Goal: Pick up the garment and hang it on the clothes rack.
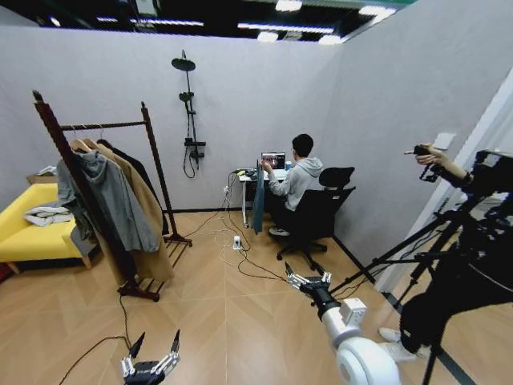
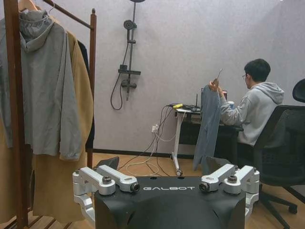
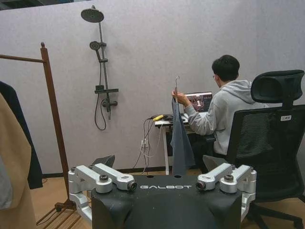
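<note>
The garment (image 1: 258, 202) is a dark teal shirt hanging from a hanger. A seated person's hand holds it up beside the desk at the far wall; it also shows ahead in the wrist views (image 2: 208, 125) (image 3: 181, 139). The clothes rack (image 1: 152, 160) of dark wood stands at the left, its post visible from both wrists (image 2: 92, 52) (image 3: 50, 100). My left gripper (image 1: 158, 338) (image 2: 162, 164) is open at about desk height, in front of the rack. My right gripper (image 1: 301, 269) (image 3: 159, 162) is open and points toward the garment, still well short of it.
A grey hooded jacket (image 1: 112, 200) and a tan coat (image 1: 148, 233) hang on the rack. A yellow sofa (image 1: 28, 228) sits far left. Cables (image 1: 232, 257) trail over the floor. An office chair (image 1: 317, 216) holds the person, and a camera tripod (image 1: 449, 241) stands at the right.
</note>
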Robot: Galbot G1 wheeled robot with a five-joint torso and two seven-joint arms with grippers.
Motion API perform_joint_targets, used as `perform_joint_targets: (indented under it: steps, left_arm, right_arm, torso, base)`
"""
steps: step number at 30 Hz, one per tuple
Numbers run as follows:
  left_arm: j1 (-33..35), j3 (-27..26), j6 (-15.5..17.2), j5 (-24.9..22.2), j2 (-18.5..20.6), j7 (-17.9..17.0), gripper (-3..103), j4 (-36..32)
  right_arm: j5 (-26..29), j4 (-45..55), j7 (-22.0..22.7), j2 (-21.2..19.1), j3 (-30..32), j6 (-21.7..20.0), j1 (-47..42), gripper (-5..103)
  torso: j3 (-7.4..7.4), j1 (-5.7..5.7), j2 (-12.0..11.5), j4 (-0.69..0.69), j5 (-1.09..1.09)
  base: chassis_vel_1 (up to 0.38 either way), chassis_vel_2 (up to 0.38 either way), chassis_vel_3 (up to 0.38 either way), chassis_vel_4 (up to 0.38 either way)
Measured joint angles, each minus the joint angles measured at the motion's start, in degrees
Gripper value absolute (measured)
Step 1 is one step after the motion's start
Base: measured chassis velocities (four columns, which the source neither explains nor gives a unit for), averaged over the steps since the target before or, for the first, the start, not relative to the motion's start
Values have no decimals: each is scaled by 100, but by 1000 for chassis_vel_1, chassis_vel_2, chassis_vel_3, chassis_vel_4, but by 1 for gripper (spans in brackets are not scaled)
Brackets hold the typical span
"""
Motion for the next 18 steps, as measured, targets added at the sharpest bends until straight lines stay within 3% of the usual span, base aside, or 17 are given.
perform_joint_targets:
  steps: [18]
  left_arm:
    - [0, 0, 0, 0, 0, 0, 100, 0]
  right_arm:
    - [-125, -133, -180, 99, -101, 118, 73, 100]
  torso:
    - [0, -1, 1, 0, 0]
  base:
    - [-2, 2, 2, -3]
